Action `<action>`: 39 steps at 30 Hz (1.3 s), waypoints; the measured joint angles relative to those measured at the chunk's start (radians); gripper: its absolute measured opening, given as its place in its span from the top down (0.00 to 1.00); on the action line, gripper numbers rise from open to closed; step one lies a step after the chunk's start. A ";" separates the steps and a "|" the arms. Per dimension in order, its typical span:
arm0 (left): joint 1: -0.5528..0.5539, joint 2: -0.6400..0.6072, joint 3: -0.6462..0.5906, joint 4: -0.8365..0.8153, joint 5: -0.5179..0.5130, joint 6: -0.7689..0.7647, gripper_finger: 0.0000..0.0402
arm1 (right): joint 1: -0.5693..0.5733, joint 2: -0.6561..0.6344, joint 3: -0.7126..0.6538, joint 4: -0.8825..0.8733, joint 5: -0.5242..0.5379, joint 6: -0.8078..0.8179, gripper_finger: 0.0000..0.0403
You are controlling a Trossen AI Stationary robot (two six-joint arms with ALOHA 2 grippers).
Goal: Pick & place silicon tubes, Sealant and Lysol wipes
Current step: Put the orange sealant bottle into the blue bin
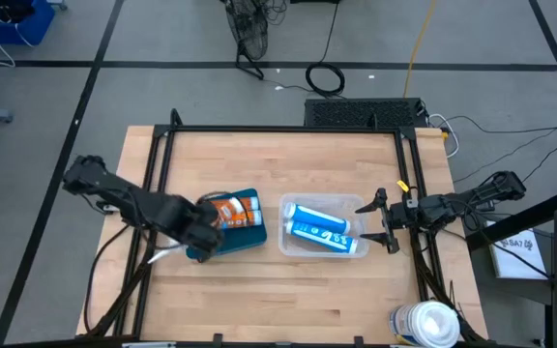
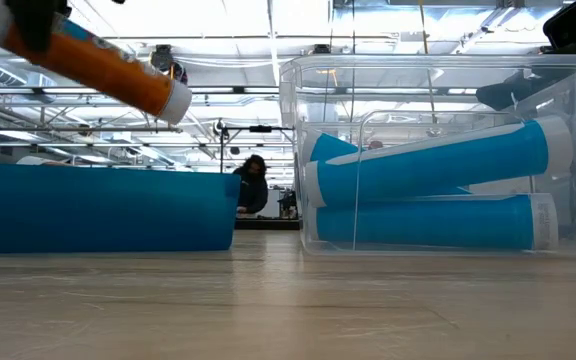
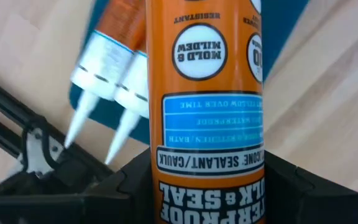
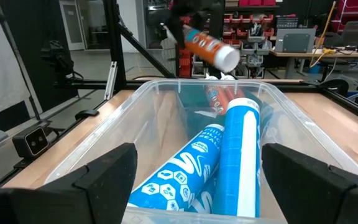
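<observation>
Sealant (image 3: 204, 106): orange cartridge, white cap, label reads "SEALANT/CAULK" and "MOLD & MILDEW". Left end effector (image 1: 199, 232) is clamped on it, left of centre in the high view, over the blue tray (image 1: 249, 242). Low view shows the sealant tilted, off the tabletop (image 1: 259, 290), upper left of frame, cap end lower.

Left wrist view adds two more orange cartridges (image 3: 114, 46) with white nozzles lying in the blue tray; the high view only shows orange there, partly hidden by the arm.

Silicon tubes (image 1: 322, 230): three, blue and white, lying in the clear bin (image 1: 298, 249) just right of centre. Low view shows two of them stacked one on the other, white ends to frame right. Right wrist view shows two of them side by side lengthwise with printed icons.

Right end effector (image 1: 380, 220) sits at the bin's right edge, fingers spread wide, holding nothing; right wrist view has its fingers at both lower corners either side of the bin.

Lysol wipes (image 1: 424, 324): fat canister, white domed lid, bottom right of the high view at the tabletop's edge, well apart from the bin. Other views don't show it.

A person (image 2: 252, 185) far back in the low view only.
</observation>
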 joint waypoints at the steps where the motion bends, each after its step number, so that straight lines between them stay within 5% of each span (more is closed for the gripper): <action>1: -0.007 0.016 0.000 0.000 0.016 -0.004 0.49 | 0.000 0.000 0.000 0.000 0.000 0.000 0.19; 14: -0.040 0.204 0.001 0.003 0.248 0.126 0.49 | 0.000 0.000 0.000 0.000 0.000 0.000 0.19; 39: 0.019 0.261 0.002 0.129 0.166 0.261 0.49 | 0.000 0.000 0.000 0.000 0.000 0.000 0.19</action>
